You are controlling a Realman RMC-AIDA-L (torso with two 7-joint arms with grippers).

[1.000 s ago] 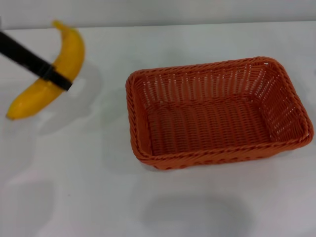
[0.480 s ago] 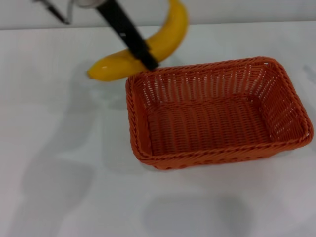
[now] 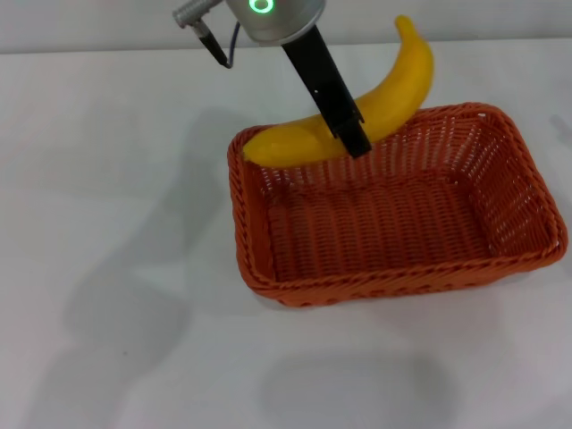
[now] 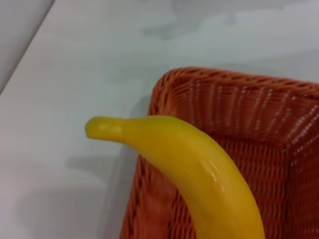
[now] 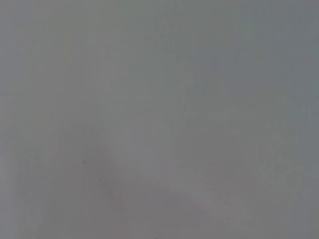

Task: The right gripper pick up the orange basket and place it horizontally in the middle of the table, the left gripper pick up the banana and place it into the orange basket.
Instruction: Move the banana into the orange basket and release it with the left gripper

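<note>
Now over the orange basket's [image 3: 393, 214] far rim (previously left of it), banana [image 3: 375, 103] clenched in left pincer [image 3: 356, 134].

Bright, even light falls from overhead, and the white table [image 3: 107, 179] shows no hard glare. Soft grey shadows lie on it: a broad one left of the basket [image 3: 393, 268], another patch near the front edge. The banana [image 3: 375, 103] carries a small glossy highlight in the left wrist view, where its near end looks soft. The head view is fairly sharp. The right wrist view is a flat, featureless grey.
</note>
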